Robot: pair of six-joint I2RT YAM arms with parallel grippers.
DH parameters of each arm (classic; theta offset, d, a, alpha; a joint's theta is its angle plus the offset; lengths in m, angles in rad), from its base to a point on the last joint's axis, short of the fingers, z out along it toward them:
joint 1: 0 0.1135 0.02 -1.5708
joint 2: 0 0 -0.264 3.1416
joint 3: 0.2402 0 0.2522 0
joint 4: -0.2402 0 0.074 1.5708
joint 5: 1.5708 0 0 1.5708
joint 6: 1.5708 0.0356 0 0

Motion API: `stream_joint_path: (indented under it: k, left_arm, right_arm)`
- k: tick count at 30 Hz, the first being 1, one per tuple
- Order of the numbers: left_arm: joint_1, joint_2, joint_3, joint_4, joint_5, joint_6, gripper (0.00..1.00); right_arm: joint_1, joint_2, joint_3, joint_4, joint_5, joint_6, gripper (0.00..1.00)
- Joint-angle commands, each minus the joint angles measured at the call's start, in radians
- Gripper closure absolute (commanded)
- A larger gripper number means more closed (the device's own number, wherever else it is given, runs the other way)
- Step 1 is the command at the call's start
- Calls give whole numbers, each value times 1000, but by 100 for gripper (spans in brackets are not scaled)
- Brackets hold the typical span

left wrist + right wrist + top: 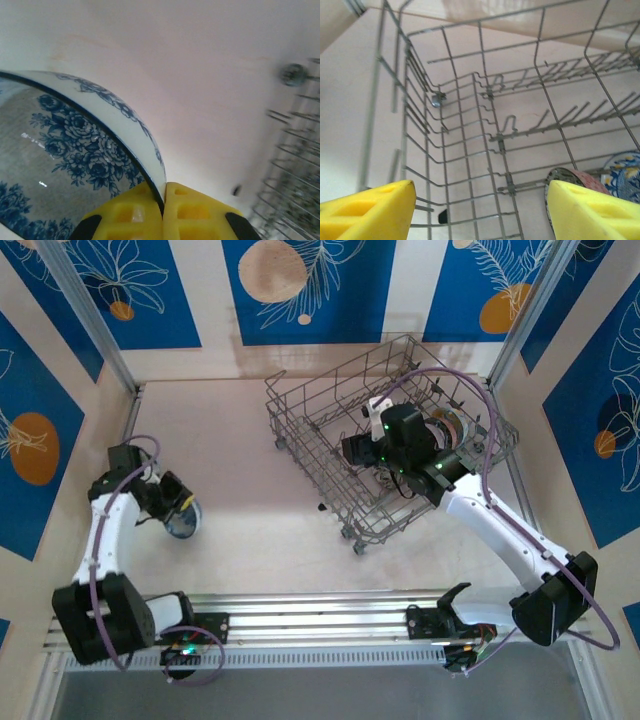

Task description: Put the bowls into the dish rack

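Left gripper (163,212): jaws clamped on the rim of a bowl (65,150), with the yellow fingers (200,215) nearly meeting, one inside the wall and one outside. The bowl has a blue floral print on a grey-white inside and a dark line along the edge.

From above, that gripper and bowl sit at about 9 o'clock on the table (240,440). The bowl is tipped up on edge. Can't tell if its lower edge touches the table. It is well apart from the rack (320,440).

Right gripper (480,210): jaws wide, with nothing between them. The two yellow tips sit at 7 and 5 o'clock in the wrist view. It faces an inside corner of the rack, with wire walls and rows of tines ahead. Can't tell how deep it sits.

Already in the rack, at 4 o'clock in the right wrist view:
- a pink-rimmed bowl (570,177) standing on edge among the wires
- a blue-patterned bowl (622,172) just beside it, towards 3 o'clock, partly cut off by the picture edge

From above, the rack is at about 2 o'clock on the table, turned askew. The right arm reaches over its near wall.
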Motion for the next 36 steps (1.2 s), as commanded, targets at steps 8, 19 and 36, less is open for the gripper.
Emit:
stream_joint_path:
  k: [8,19,36]
  left_arm:
    - [-320,-131,191,256,-212,-434,100]
    - [-609,-48,297,374,-436,-535,100]
    - [-708,-60,299,388,-525,-596,100]
  right_arm:
    - [212,77,141,5,70,-8,31]
    - [434,236,202,207,69,28,33]
    - [474,427,244,345,431,144,44]
